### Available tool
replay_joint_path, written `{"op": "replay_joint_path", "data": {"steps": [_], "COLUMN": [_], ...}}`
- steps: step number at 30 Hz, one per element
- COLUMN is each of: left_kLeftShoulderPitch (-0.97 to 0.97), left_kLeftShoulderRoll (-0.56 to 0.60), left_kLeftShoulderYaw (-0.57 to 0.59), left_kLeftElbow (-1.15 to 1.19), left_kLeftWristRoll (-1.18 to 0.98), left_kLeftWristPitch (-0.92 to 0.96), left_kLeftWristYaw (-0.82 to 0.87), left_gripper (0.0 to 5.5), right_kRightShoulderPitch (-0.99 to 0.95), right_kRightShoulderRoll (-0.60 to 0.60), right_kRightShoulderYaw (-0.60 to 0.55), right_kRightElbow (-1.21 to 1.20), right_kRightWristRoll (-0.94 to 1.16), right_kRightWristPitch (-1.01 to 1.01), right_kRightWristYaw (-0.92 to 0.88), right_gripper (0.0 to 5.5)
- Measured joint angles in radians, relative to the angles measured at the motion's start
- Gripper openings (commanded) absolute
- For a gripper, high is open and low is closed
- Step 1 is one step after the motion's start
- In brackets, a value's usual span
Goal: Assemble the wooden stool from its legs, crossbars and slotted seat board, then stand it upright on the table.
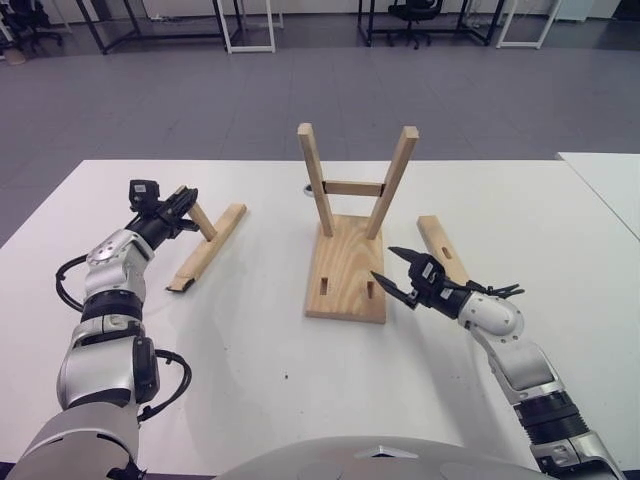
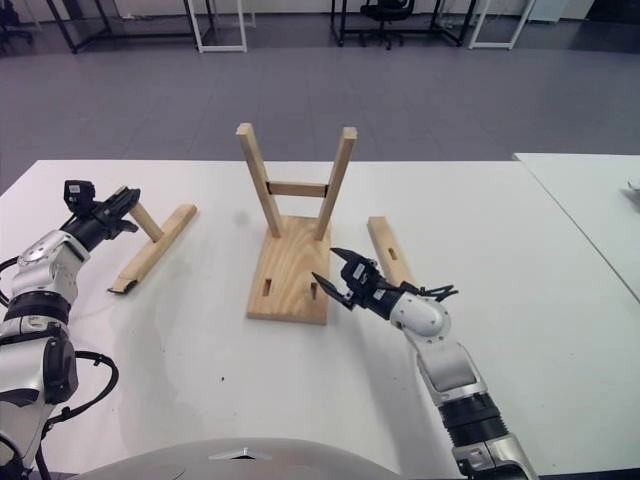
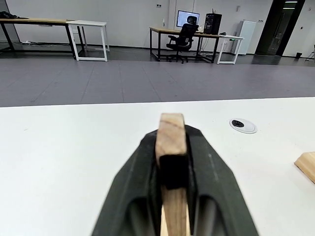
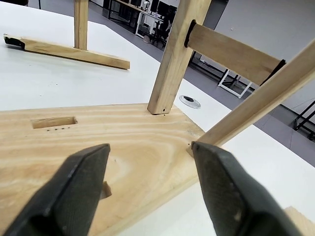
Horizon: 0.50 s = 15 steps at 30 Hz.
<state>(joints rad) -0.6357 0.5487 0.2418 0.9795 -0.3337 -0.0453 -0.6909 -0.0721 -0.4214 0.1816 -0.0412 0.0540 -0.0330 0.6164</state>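
We see the seat board (image 1: 345,250) lying flat on the white table (image 1: 260,370). Two upright legs (image 1: 315,180) rise from its far end, with a crossbar (image 1: 353,188) joining them partway up. Two open slots (image 1: 324,284) show near the board's near end. Our right gripper (image 1: 382,261) hangs at the board's near right corner, close to the right-hand slot, its fingers (image 4: 74,187) spread wide with nothing between them. Just beside the board's right edge a loose leg (image 1: 437,240) lies flat on the table. Well to the left of the board lies a second loose leg (image 1: 210,247) with a short crossbar (image 1: 204,222) sticking out of it. Our left gripper (image 1: 188,207) is clamped tight on the free end of that short crossbar.
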Motion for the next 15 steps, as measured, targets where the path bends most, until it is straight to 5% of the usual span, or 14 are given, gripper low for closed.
{"op": "replay_joint_path", "data": {"steps": [15], "left_kLeftShoulderPitch": [-0.002], "left_kLeftShoulderRoll": [-0.035], "left_kLeftShoulderYaw": [-0.057], "left_kLeftElbow": [0.02], "left_kLeftWristRoll": [0.021], "left_kLeftWristPitch": [-0.071], "left_kLeftWristYaw": [0.025], "left_gripper": [0.7], "right_kRightShoulderPitch": [-0.014], "right_kRightShoulderRoll": [0.0], "right_kRightShoulderYaw": [0.001], "right_kRightElbow": [0.043], "right_kRightWristRoll": [-0.024], "right_kRightWristPitch": [-0.03], "right_kRightWristYaw": [0.006], "right_gripper": [3.11]}}
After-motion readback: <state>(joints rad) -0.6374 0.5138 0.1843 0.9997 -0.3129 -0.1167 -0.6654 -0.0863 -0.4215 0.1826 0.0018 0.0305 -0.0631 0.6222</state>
